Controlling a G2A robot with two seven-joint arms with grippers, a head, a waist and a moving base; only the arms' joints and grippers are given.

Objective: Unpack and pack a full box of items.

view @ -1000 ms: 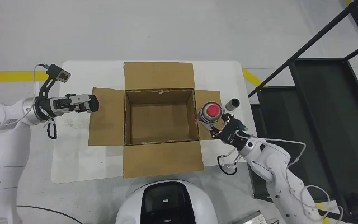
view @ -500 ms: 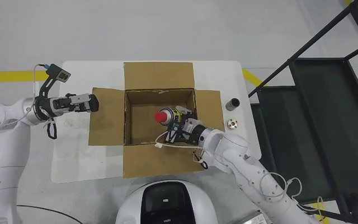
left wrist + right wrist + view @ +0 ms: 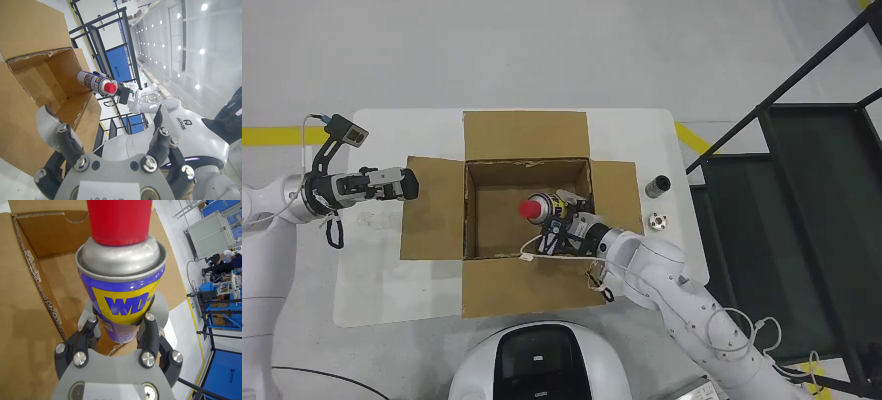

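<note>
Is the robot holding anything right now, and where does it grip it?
Yes. The right tool grips a spray can around its body near the middle. The left tool is open and holds nothing.

Spray can (image 3: 122,298) glossy metal, red plastic cap (image 3: 120,220); box (image 3: 532,285) matt corrugated cardboard.

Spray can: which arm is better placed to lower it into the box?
Right. The right gripper holds the red-capped blue spray can over the open brown cardboard box; the left gripper is open, outside.
</note>
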